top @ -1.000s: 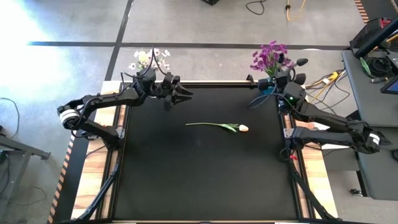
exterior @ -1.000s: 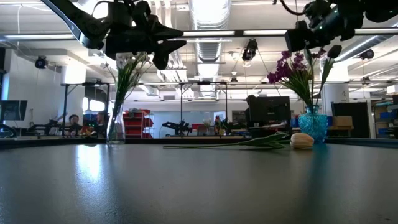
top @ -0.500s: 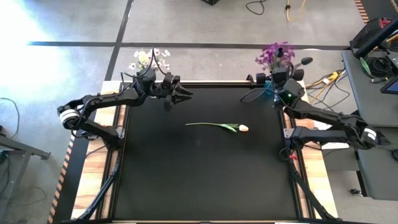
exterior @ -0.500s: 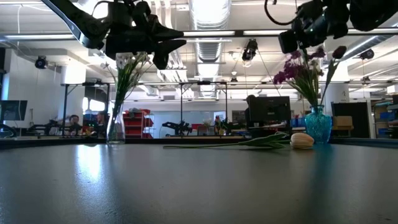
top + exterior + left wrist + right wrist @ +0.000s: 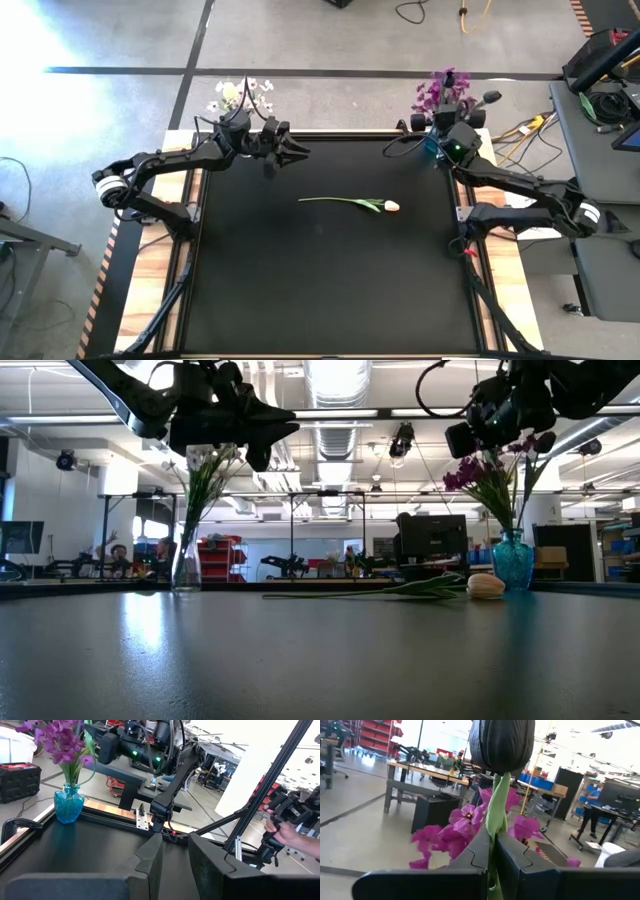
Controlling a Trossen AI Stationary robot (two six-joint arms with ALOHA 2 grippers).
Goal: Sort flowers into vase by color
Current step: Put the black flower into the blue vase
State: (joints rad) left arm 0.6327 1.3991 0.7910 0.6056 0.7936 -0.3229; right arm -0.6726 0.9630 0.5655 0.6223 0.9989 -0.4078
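Observation:
A cream-peach tulip point(image 5: 352, 203) lies flat on the black table, its bud point(image 5: 392, 206) toward the right. My right gripper point(image 5: 493, 840) is shut on a dark near-black tulip point(image 5: 502, 742) at the far right corner point(image 5: 447, 115), just over the magenta sprays point(image 5: 438, 88) standing in a blue vase point(image 5: 512, 560). My left gripper point(image 5: 290, 152) hovers open above the far left of the table, near the white blossoms point(image 5: 240, 95) in a clear glass vase point(image 5: 187, 565). Another dark bud point(image 5: 489, 98) sticks out beside the magenta sprays. My right gripper pinches the dark tulip's green stem point(image 5: 495, 815) between its two fingers, just below the bud. The stem runs along the gap between the fingers, and the bud stands out beyond the fingertips. The tulip is lifted clear of the table, in front of the magenta sprays.
Both vases stand at the table's far edge, outside the black mat's corners. The left wrist view shows the blue vase point(image 5: 67, 805) and the right arm point(image 5: 165, 780) across the table, and a person's hand point(image 5: 282, 827) beyond the table. Cables lie on the floor at the right.
My right gripper has carried the dark tulip toward the far edge, closing on the magenta sprays over the blue vase. The sprays have leaned and bunched together. My left arm and the cream tulip have kept still.

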